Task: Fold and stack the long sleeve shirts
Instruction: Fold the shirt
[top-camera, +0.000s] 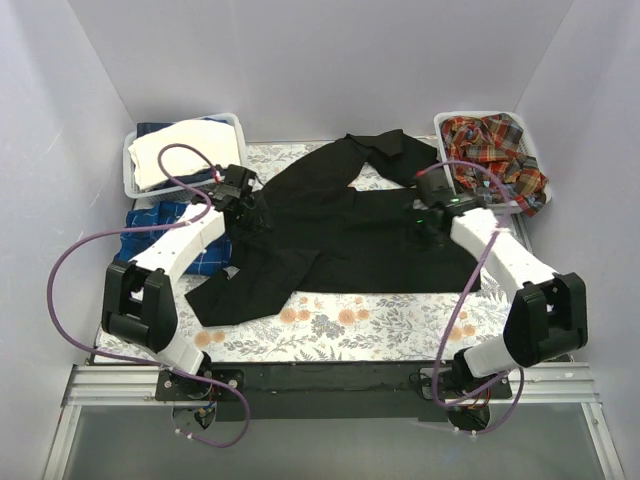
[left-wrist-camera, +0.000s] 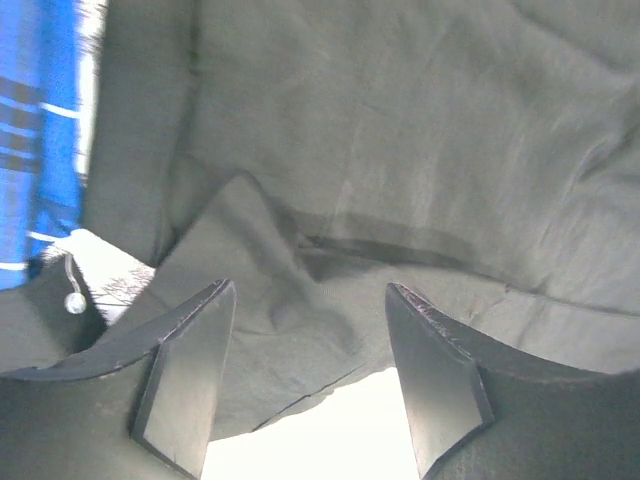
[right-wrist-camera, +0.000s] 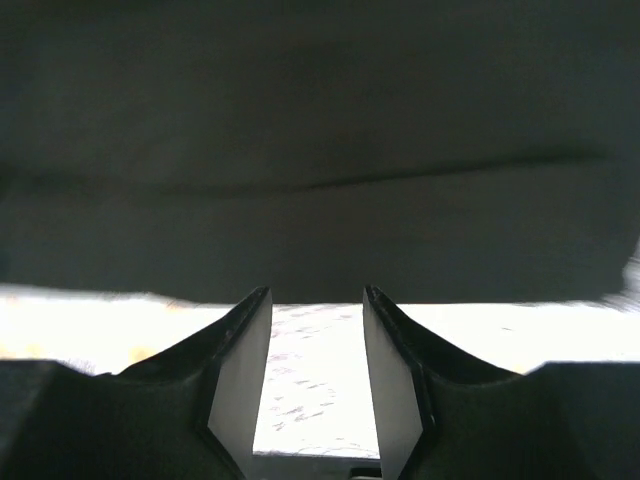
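A black long sleeve shirt (top-camera: 340, 235) lies spread across the flowered table cover, one sleeve running to the front left. My left gripper (top-camera: 245, 203) hovers over its left side. In the left wrist view this gripper (left-wrist-camera: 310, 290) is open, with rumpled black cloth (left-wrist-camera: 400, 150) under and beyond the fingers and nothing pinched. My right gripper (top-camera: 432, 222) is over the shirt's right side. It (right-wrist-camera: 316, 292) is open with bare table between the fingers, and the black shirt's edge (right-wrist-camera: 320, 230) lies just ahead. A blue-and-white checked shirt (top-camera: 168, 238) lies at the left. Red plaid shirts (top-camera: 495, 155) fill the back right basket.
A white basket (top-camera: 132, 175) at the back left holds cream cloth (top-camera: 185, 150). The plaid shirts' basket (top-camera: 445, 122) stands at the back right. The flowered cover (top-camera: 350, 325) shows in front of the shirt. White walls close in three sides. The checked shirt (left-wrist-camera: 35, 130) shows at the left wrist view's edge.
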